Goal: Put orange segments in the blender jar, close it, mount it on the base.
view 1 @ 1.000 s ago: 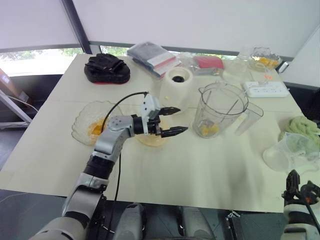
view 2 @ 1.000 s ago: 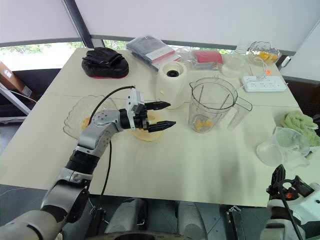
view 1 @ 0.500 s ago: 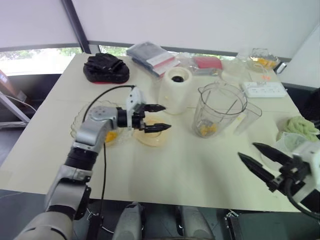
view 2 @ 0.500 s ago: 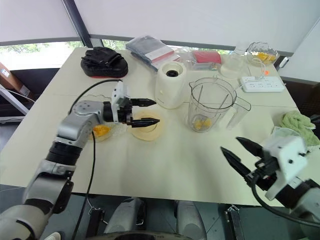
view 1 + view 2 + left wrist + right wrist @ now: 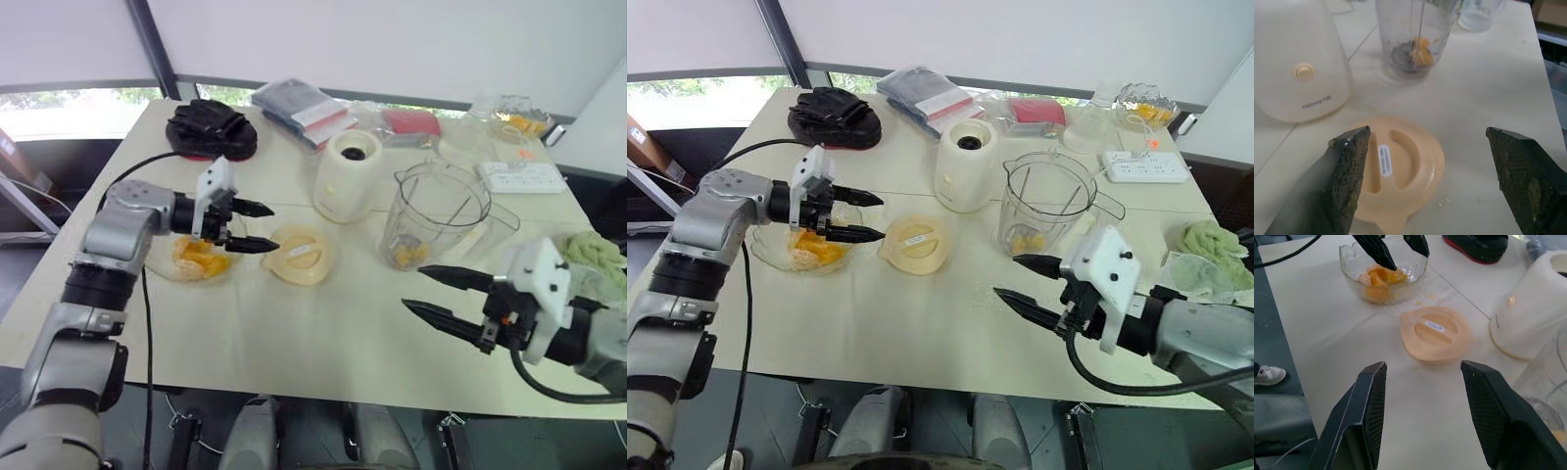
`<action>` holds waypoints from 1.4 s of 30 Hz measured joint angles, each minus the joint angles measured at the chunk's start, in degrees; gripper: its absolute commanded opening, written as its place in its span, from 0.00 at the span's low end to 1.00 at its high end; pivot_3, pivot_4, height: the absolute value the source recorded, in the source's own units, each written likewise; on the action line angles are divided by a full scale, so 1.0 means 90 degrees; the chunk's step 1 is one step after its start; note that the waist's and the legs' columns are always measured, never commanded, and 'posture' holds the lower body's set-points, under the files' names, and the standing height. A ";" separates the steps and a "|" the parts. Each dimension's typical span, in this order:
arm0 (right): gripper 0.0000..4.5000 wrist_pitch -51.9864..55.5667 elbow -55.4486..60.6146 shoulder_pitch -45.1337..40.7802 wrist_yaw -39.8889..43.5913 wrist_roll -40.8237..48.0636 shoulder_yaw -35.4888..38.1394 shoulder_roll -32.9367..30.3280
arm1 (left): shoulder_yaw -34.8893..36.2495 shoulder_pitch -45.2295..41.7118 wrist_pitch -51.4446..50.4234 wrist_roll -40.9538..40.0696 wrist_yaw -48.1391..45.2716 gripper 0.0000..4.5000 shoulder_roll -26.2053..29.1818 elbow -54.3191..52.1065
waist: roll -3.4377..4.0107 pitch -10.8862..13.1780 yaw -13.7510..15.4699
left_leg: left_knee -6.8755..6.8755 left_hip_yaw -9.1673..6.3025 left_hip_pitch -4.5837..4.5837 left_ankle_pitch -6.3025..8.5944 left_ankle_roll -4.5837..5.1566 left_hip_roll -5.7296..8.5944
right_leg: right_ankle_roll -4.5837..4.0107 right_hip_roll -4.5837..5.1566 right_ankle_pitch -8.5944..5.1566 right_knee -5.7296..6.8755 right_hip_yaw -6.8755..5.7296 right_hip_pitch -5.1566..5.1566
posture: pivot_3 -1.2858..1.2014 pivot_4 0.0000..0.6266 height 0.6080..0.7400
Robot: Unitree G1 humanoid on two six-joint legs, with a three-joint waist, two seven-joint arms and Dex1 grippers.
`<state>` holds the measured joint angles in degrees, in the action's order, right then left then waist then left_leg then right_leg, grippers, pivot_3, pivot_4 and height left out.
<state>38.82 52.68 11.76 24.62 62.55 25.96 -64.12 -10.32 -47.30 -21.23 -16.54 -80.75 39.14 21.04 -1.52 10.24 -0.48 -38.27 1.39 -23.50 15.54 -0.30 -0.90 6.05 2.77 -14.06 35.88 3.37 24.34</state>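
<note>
Left gripper (image 5: pixel 274 227): jaws spread, empty, in the air beside the glass bowl (image 5: pixel 1347 264). Orange segments (image 5: pixel 1378 279) lie in the bowl. They are likely soft, wet and slippery, so pinch one lightly across its middle. Blender jar (image 5: pixel 436 211) stands just beyond the right gripper (image 5: pixel 413 290), jaws spread, empty.

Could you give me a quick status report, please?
Left gripper open beside the bowl, right gripper open before the jar. Jar uncapped, some orange inside, off the base. Lid lies between bowl and jar.
</note>
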 measured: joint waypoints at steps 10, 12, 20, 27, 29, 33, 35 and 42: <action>0.56 0.0151 -0.0042 -0.0418 -0.0221 -0.0338 -0.0547 0.0359 | -0.0691 -0.1117 0.1271 0.1090 -0.0338 0.88 -0.1117 0.2738 | -0.0012 0.0004 -0.0002 | -0.0001 0.0001 -0.0006 0.0000 0.0000 0.0011 | 0.0002 -0.0011 0.0002 0.0005 -0.0008 0.0004 | 0.52 0.24 1.00; 0.56 0.0216 0.0004 -0.0369 -0.0275 -0.0361 -0.0530 0.0464 | -0.0756 -0.1409 0.1530 0.1318 -0.0330 0.88 -0.1324 0.3402 | -0.0014 0.0005 -0.0016 | -0.0001 0.0000 -0.0006 0.0000 0.0001 0.0010 | 0.0004 -0.0013 0.0003 0.0007 -0.0008 0.0006 | 0.52 0.24 1.00; 0.56 0.0289 0.0246 -0.0218 -0.0592 -0.0505 -0.0522 0.0681 | -0.1162 -0.2067 0.2797 0.2539 0.0462 0.88 -0.1824 0.5089 | -0.0016 0.0005 -0.0009 | -0.0001 -0.0003 -0.0004 0.0000 0.0001 0.0008 | 0.0026 -0.0013 0.0015 0.0017 -0.0008 0.0007 | 0.52 0.24 1.00; 0.56 0.0333 0.0422 -0.0076 -0.0894 -0.0731 -0.0520 0.0919 | -0.1193 -0.2212 0.3001 0.2980 0.1070 0.88 -0.2235 0.5694 | -0.0020 0.0004 0.0006 | -0.0003 -0.0003 -0.0006 0.0000 0.0000 0.0010 | 0.0029 -0.0012 0.0017 0.0018 -0.0008 0.0007 | 0.52 0.24 1.00; 0.56 0.0354 0.0485 0.0007 -0.0950 -0.0793 -0.0515 0.0969 | -0.1151 -0.2313 0.2958 0.3021 0.1197 0.88 -0.2316 0.5777 | -0.0020 0.0004 0.0005 | -0.0003 -0.0003 -0.0007 0.0000 0.0000 0.0010 | 0.0030 -0.0012 0.0017 0.0018 -0.0008 0.0007 | 0.52 0.24 1.00; 0.56 0.0373 0.0563 0.0084 -0.1026 -0.0826 -0.0477 0.1009 | -0.1014 -0.2336 0.2825 0.3054 0.1424 0.88 -0.2447 0.5895 | -0.0020 0.0004 -0.0020 | -0.0003 -0.0003 -0.0004 0.0000 0.0000 0.0009 | 0.0030 -0.0013 0.0018 0.0021 -0.0008 0.0007 | 0.52 0.24 1.00; 0.57 0.0383 0.0584 0.0099 -0.1058 -0.0838 -0.0447 0.1011 | -0.1005 -0.2336 0.2802 0.3101 0.1481 0.82 -0.2483 0.5907 | -0.0020 0.0004 -0.0016 | -0.0003 -0.0003 -0.0003 0.0000 0.0000 0.0009 | 0.0030 -0.0014 0.0018 0.0024 -0.0008 0.0008 | 0.52 0.24 1.00; 0.57 0.0426 0.0614 0.0106 -0.1065 -0.0871 -0.0316 0.1010 | -0.0955 -0.2336 0.2777 0.3177 0.1547 0.10 -0.2519 0.5926 | -0.0021 0.0003 -0.0007 | -0.0003 -0.0003 -0.0003 0.0000 0.0000 0.0009 | 0.0031 -0.0014 0.0018 0.0025 -0.0010 0.0007 | 0.52 0.24 1.00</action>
<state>42.66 58.21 12.71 15.04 54.71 23.12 -55.03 -18.91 -68.33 3.76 12.06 -66.83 16.47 74.37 -1.70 10.27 -0.54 -38.30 1.36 -23.53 15.54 -0.30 -0.81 6.33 2.64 -13.90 36.11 3.28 24.41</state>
